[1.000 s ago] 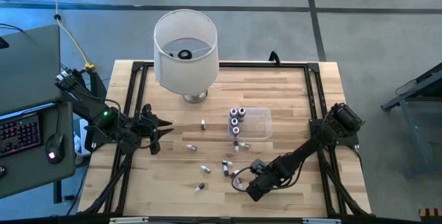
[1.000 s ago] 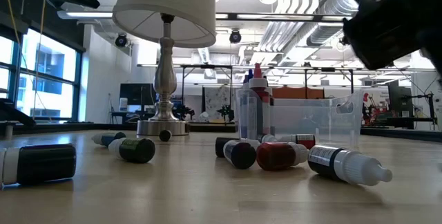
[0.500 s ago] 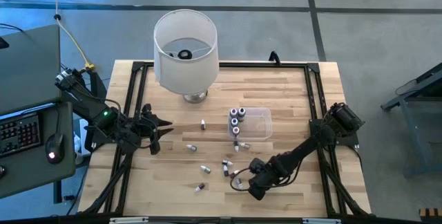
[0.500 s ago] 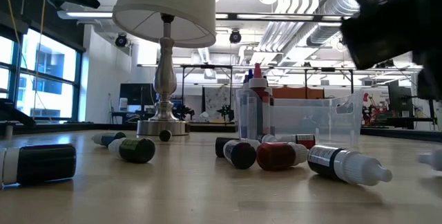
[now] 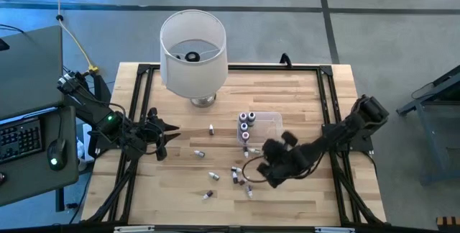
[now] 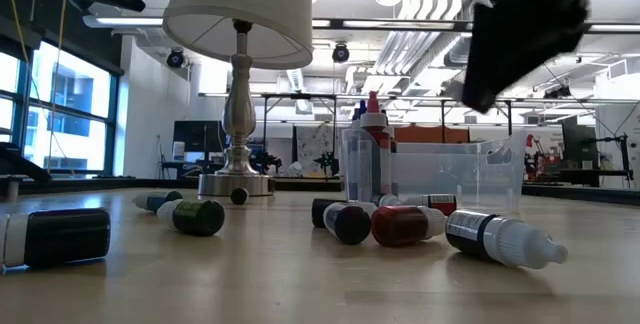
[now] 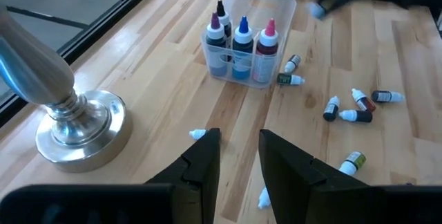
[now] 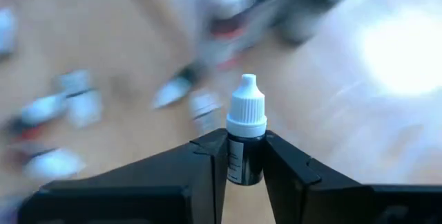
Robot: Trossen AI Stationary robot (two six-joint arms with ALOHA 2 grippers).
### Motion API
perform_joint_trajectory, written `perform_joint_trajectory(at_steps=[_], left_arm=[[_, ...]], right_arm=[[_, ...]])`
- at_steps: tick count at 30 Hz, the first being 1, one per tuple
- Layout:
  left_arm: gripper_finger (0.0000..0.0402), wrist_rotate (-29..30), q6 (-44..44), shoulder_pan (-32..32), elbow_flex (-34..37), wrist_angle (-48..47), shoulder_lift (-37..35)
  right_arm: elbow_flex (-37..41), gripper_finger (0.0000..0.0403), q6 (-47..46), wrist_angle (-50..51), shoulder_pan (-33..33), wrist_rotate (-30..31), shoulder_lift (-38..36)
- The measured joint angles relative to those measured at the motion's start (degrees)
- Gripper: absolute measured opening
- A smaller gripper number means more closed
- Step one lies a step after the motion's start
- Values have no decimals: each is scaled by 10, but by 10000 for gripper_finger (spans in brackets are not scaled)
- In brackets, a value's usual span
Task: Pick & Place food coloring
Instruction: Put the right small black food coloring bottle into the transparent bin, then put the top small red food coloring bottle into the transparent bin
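The food coloring bottles are tiny, with white, red or dark bodies. Several lie on their sides on the wood (image 5: 213, 176) (image 6: 403, 224) (image 7: 356, 116). Several more stand upright in the left end of the clear tub (image 5: 267, 129) (image 7: 241, 41). My right gripper (image 5: 267, 168) (image 8: 245, 148) (image 6: 515, 39) hangs above the table just near of the tub, shut on one dark bottle with a white cap (image 8: 246, 117). My left gripper (image 5: 169, 129) (image 7: 239, 160) waits open at the table's left side. My right gripper pinches the bottle's dark body (image 8: 243, 163) between its two fingers. The white cap (image 8: 246, 106) sticks out past the fingertips, in line with them. The bottle is lifted clear of the table.
A lamp with a big white shade (image 5: 192, 49) (image 6: 238, 9) stands at the far left of the table on a metal base (image 7: 77, 124). A black frame (image 5: 325, 96) runs along the table's edges. A keyboard and a mouse (image 5: 54, 154) lie on a desk left of the table.
My right gripper has risen from just above the wood and moved toward the far edge, closer to the tub, carrying the bottle with it. The loose bottles and the left arm have kept still.
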State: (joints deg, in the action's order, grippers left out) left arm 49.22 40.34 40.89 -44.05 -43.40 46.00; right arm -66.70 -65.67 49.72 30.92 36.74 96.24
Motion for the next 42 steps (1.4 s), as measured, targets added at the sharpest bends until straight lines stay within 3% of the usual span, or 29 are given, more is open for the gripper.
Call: perform_joint_trajectory(at_steps=[2,9,17,20,24,31,35,42], left_arm=[[99,0,0,0,0,0,0],[99,23,0,0,0,0,0],[99,-6,4,0,0,-5,0],[99,-9,4,0,0,-5,0],[99,-19,4,0,0,-20,0],[99,-60,5,0,30,-24,0],[99,-67,5,0,76,18,0],[99,-114,-29,0,158,140,8]], right_arm=[[0,72,9,32,-19,29,-4],[0,77,134,10,-143,0,15],[1,80,148,33,-244,-141,18],[1,80,158,27,-258,-173,19],[1,88,203,12,-261,-172,26],[1,140,214,-5,-261,-167,40],[1,161,222,-5,-261,-158,41],[0,154,223,-7,-249,-221,5]])
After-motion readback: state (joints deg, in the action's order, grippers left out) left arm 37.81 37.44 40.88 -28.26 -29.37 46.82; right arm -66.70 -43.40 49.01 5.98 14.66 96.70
